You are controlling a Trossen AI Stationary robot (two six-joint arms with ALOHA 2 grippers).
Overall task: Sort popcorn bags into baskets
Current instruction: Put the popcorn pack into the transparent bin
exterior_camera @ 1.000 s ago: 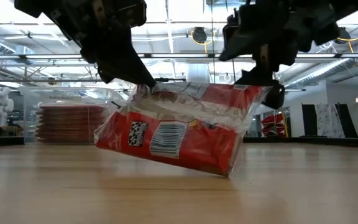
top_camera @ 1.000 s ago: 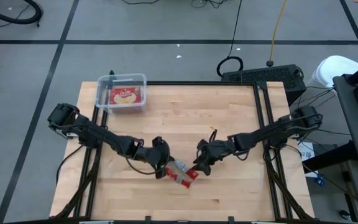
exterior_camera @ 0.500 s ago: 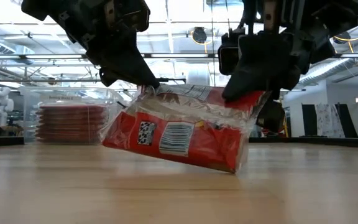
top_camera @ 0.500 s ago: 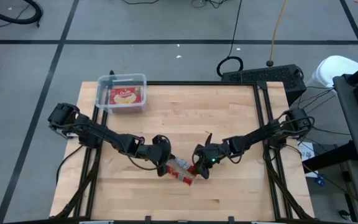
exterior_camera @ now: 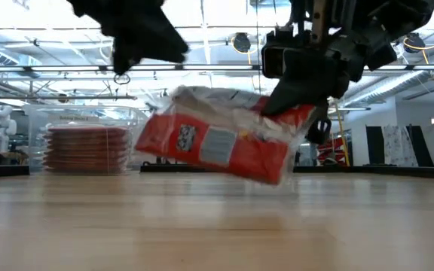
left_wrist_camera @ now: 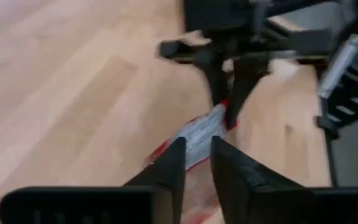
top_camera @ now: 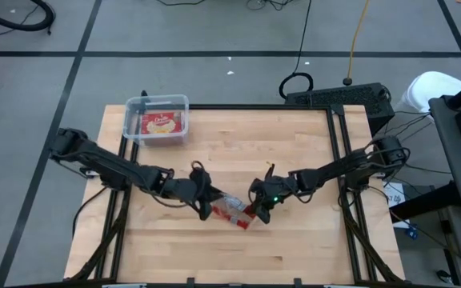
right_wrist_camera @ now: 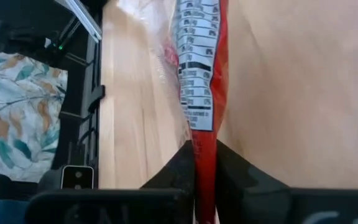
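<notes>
The right gripper [right_wrist_camera: 205,163] is seen closed tight on one end of a red popcorn bag [exterior_camera: 224,139], the packet's edge pinched between its two fingers. The left gripper [left_wrist_camera: 196,158] stands with its jaws parted a little over the bag's other end; in the low view it appears lifted clear of the packet, so no hold by it can be confirmed. The bag is carried tilted above the wooden table [top_camera: 238,152], near the table's front middle, between the two arms.

A hand-over from left arm to right is judged to be the step in hand. The next move would call for the packet to be carried to a basket and dropped in. The only basket in view, a clear plastic tub [top_camera: 157,120] already holding a red packet [top_camera: 162,123], sits at the far left corner, overhanging the table's edge slightly; it lies on the left arm's side, well apart from the right gripper.

Bare wood lies open all around the bag. The left arm itself stands between bag and tub.
</notes>
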